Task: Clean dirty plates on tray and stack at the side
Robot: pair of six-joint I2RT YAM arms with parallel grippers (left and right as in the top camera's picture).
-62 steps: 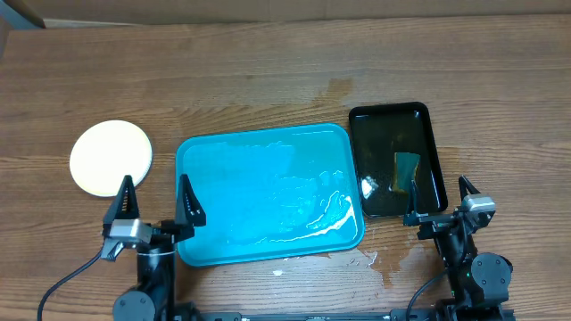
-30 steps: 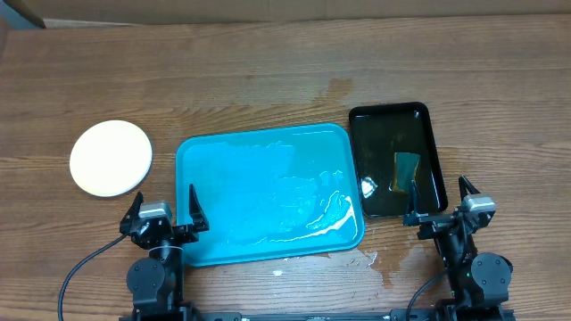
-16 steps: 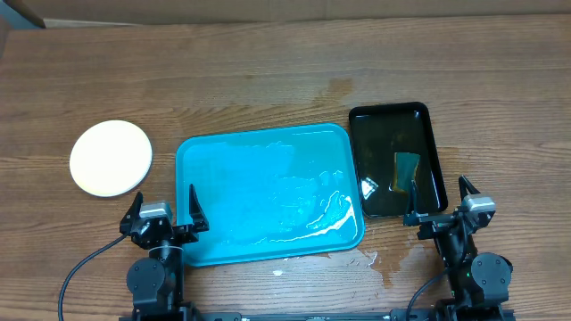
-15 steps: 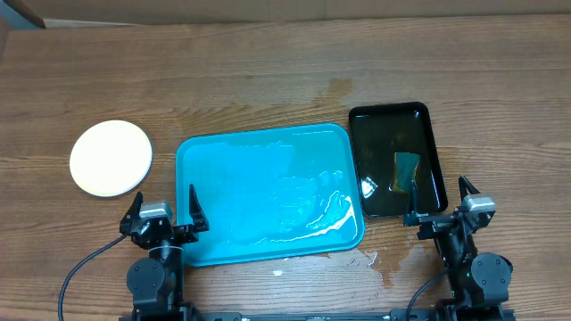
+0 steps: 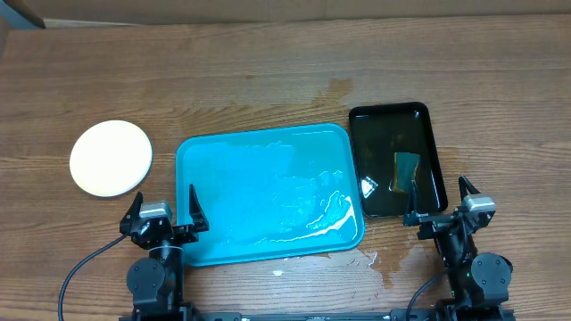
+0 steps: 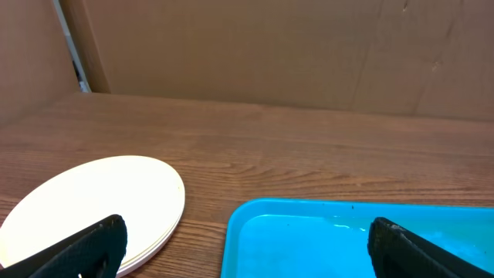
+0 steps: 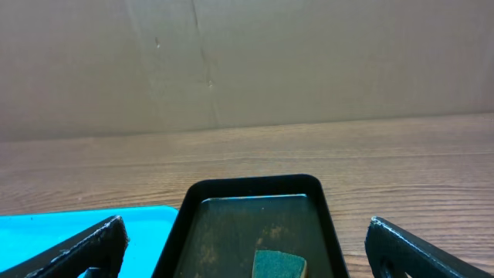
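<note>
Checked the tray [image 5: 250, 178]: found no plate on it, only water streaks toward 4 o'clock. Spotted the plates [image 5: 111, 158] stacked on the table at 9 o'clock of the tray, well apart from its rim. Saw layered rims in the left wrist view but couldn't count them; saw no brown smear on the top one. Found the left gripper [image 5: 162, 207] parked at the tray's 7 o'clock corner, fingers spread wide, holding nothing. Found the right gripper [image 5: 439, 198] at 5 o'clock of the black tray [image 5: 388, 134], fingers spread wide too, empty. Noted the sponge [image 5: 406, 171] lying inside the black tray, toward its 6 o'clock end. Judged cleaning and stacking finished, task at its last step. Expected no further grasp needed; at most, called for keeping both arms clear of the stack.
</note>
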